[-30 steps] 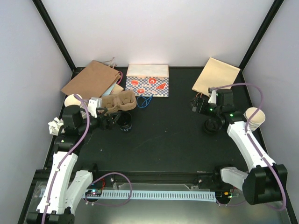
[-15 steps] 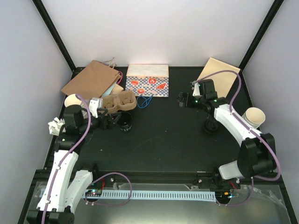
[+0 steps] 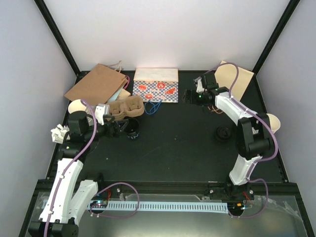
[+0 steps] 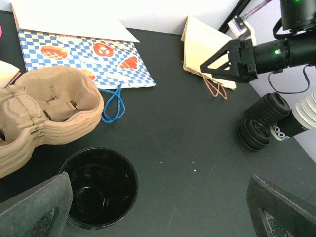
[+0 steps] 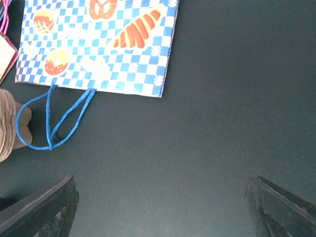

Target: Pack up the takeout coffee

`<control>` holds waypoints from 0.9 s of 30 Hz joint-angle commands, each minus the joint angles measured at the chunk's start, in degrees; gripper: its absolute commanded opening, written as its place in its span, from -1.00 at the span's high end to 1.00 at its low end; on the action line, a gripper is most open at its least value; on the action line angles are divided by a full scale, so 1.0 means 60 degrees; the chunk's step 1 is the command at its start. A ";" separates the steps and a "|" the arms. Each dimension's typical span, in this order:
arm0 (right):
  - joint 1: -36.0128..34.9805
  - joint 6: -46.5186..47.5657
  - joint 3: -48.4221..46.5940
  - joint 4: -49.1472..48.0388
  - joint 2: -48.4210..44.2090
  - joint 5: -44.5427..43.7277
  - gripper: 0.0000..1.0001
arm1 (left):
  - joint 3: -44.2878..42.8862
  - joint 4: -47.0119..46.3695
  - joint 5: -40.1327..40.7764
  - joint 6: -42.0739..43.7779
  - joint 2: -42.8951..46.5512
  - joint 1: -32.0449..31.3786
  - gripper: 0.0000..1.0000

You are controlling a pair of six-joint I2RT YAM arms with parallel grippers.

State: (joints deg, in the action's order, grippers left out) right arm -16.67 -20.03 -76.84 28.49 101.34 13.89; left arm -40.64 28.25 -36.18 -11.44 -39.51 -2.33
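Both hands are released and empty. The coffee cup (image 4: pixel 101 186) stands on the desk (image 4: pixel 187 148) just ahead of the left hand (image 4: pixel 158 200), with the cardboard carrier (image 4: pixel 47 111) crowding in just beside it. The right hand (image 5: pixel 158 197) hovers by the blue checkered bag (image 5: pixel 98 42); its camera misses the cup. Only the overhead view shows the brown bag (image 3: pixel 96 84).
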 commanded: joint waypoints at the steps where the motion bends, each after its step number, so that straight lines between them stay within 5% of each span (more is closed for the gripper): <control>1: 0.0442 0.0220 -0.0701 0.0155 0.0580 0.0802 -0.86 | 0.0019 -0.0124 -0.0209 0.0122 0.0020 -0.0029 -0.97; 14: 0.1198 0.0754 -0.2577 0.0984 0.2396 0.1352 -0.84 | 0.0048 -0.0153 -0.0221 0.0103 -0.0002 -0.0035 -0.97; 22: 0.1240 0.2009 -0.3040 0.2222 0.2448 -0.2449 -0.83 | 0.0076 -0.0179 -0.0241 0.0069 -0.0008 -0.0036 -0.98; 27: 0.1095 0.2112 -0.3072 0.2800 0.2714 -0.3622 -0.83 | 0.0093 -0.0194 -0.0295 0.0050 -0.0043 -0.0033 -0.98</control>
State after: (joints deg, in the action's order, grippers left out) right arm -9.50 -9.67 -94.19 40.64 115.48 1.78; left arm -40.23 28.23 -36.29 -11.46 -39.51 -2.33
